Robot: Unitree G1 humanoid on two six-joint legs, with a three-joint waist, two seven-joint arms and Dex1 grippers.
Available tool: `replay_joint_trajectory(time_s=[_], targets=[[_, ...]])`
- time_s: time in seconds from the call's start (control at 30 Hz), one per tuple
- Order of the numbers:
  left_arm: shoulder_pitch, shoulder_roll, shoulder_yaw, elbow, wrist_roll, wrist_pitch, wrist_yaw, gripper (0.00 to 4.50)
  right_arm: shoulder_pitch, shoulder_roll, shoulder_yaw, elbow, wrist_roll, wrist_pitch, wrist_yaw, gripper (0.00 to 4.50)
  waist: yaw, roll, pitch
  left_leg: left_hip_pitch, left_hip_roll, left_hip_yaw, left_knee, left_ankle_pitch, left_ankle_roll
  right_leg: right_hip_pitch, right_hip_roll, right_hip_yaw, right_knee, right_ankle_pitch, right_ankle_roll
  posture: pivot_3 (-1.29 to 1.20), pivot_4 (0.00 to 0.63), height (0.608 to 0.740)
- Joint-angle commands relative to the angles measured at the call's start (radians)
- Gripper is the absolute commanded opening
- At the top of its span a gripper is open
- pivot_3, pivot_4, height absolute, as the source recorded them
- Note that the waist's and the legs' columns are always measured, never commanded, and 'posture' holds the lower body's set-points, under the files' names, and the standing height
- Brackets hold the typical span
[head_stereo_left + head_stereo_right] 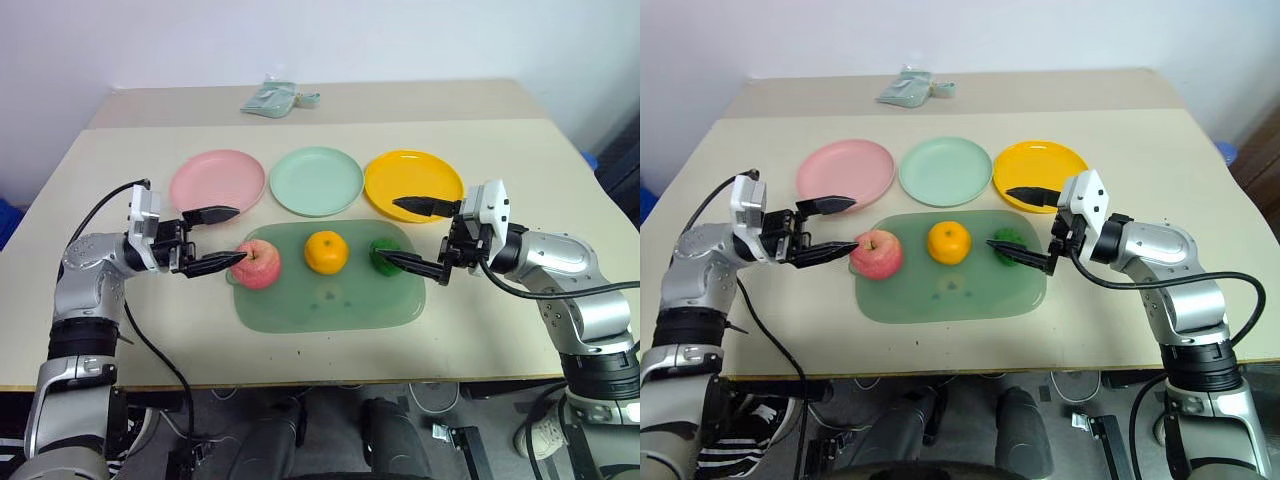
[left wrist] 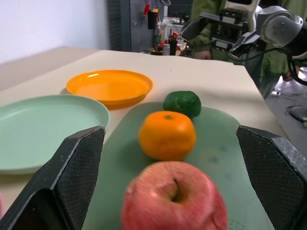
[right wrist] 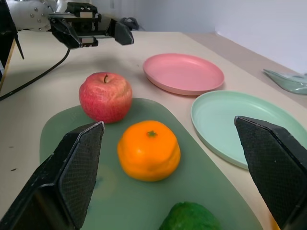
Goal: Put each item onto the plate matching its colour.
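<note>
I see my left gripper (image 1: 218,239) spread wide and empty, its fingertips just short of the pink-red apple (image 1: 257,263) on the translucent green board (image 1: 330,300). My right gripper (image 1: 414,236) gapes too, holding nothing, the dark green lump (image 1: 383,254) at its lower fingertip. The orange (image 1: 326,251) sits between them; the pink plate (image 1: 217,181), mint plate (image 1: 316,180) and yellow-orange plate (image 1: 412,184) lie beyond

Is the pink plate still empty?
Empty. The pink plate has nothing on it; the apple sits on the green board.
</note>
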Motion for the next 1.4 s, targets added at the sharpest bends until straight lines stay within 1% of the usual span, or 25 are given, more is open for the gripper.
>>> replay_joint_trajectory(time_s=[0.03,0.2,0.47,0.57,0.67,0.8,0.97,1.07,1.13,1.27,1.4], targets=[[-0.020,0.007,0.016,-0.030,-0.019,0.004,0.003,4.50,-0.023,-0.003,-0.019,-0.002,0.012,-0.010,0.005,4.44,0.001,0.000,0.000,0.000,0.000,0.000,0.000,0.000,0.000,0.000,0.000,0.000,0.000,0.000,0.000,0.00,0.150,0.740],[-0.058,-0.004,0.002,-0.008,-0.007,-0.002,0.001,4.50,-0.024,-0.018,-0.023,-0.003,0.011,-0.009,0.014,4.44,0.000,0.000,0.000,0.000,0.000,0.000,0.000,0.000,0.000,0.000,0.000,0.000,0.000,0.000,0.000,0.00,0.150,0.740],[-0.056,-0.055,-0.015,-0.015,-0.005,0.004,0.011,4.50,-0.007,-0.045,-0.066,-0.023,0.023,-0.002,0.012,4.44,-0.001,0.000,0.000,0.000,0.000,0.000,0.000,0.000,0.000,0.000,0.000,0.000,0.000,0.000,0.000,0.00,0.150,0.740],[-0.071,-0.037,-0.015,-0.015,-0.014,0.037,-0.011,4.50,-0.039,-0.031,-0.054,-0.033,0.049,0.044,-0.003,4.44,-0.004,0.000,0.000,0.000,0.000,0.000,0.000,0.000,0.000,0.000,0.000,0.000,0.000,0.000,0.000,0.00,0.150,0.740],[-0.067,-0.016,-0.010,-0.032,-0.013,0.055,-0.010,4.50,-0.047,-0.038,-0.042,-0.003,0.046,0.037,0.027,4.44,-0.004,0.000,0.000,0.000,0.000,0.000,0.000,0.000,0.000,0.000,0.000,0.000,0.000,0.000,0.000,0.00,0.150,0.740],[-0.054,0.014,-0.008,-0.038,-0.004,0.063,-0.001,4.50,-0.081,-0.024,-0.024,0.006,0.068,0.083,0.036,4.44,-0.003,0.000,0.000,0.000,0.000,0.000,0.000,0.000,0.000,0.000,0.000,0.000,0.000,0.000,0.000,0.00,0.150,0.740],[-0.052,0.035,-0.010,-0.024,0.023,0.031,0.025,4.50,-0.089,-0.019,-0.014,-0.002,0.067,0.106,0.037,4.44,-0.002,0.000,0.000,0.000,0.000,0.000,0.000,0.000,0.000,0.000,0.000,0.000,0.000,0.000,0.000,0.00,0.150,0.740],[-0.055,0.048,-0.037,0.019,0.084,-0.042,0.025,4.50,-0.091,-0.030,-0.010,-0.003,0.072,0.130,0.044,4.44,-0.001,0.000,0.000,0.000,0.000,0.000,0.000,0.000,0.000,0.000,0.000,0.000,0.000,0.000,0.000,0.00,0.150,0.740],[-0.058,0.036,-0.043,0.046,0.097,-0.074,0.021,4.50,-0.091,-0.032,-0.008,-0.010,0.067,0.133,0.045,4.44,-0.001,0.000,0.000,0.000,0.000,0.001,0.000,0.000,0.000,0.000,0.000,0.000,0.000,0.000,0.000,0.00,0.150,0.740],[-0.067,0.012,-0.066,0.059,0.104,-0.071,0.014,4.50,-0.094,-0.044,-0.010,-0.035,0.084,0.164,0.051,4.44,-0.001,0.000,0.000,0.000,0.000,0.001,0.000,0.000,0.000,0.000,0.000,0.000,0.000,0.000,0.000,0.00,0.150,0.740],[-0.062,-0.015,-0.098,0.051,0.125,-0.094,0.014,4.50,-0.083,-0.080,-0.002,-0.054,0.069,0.177,0.067,4.44,-0.001,0.000,0.000,0.000,0.000,0.001,0.000,0.000,0.000,0.000,0.000,0.000,0.000,0.000,0.000,0.00,0.150,0.740]])
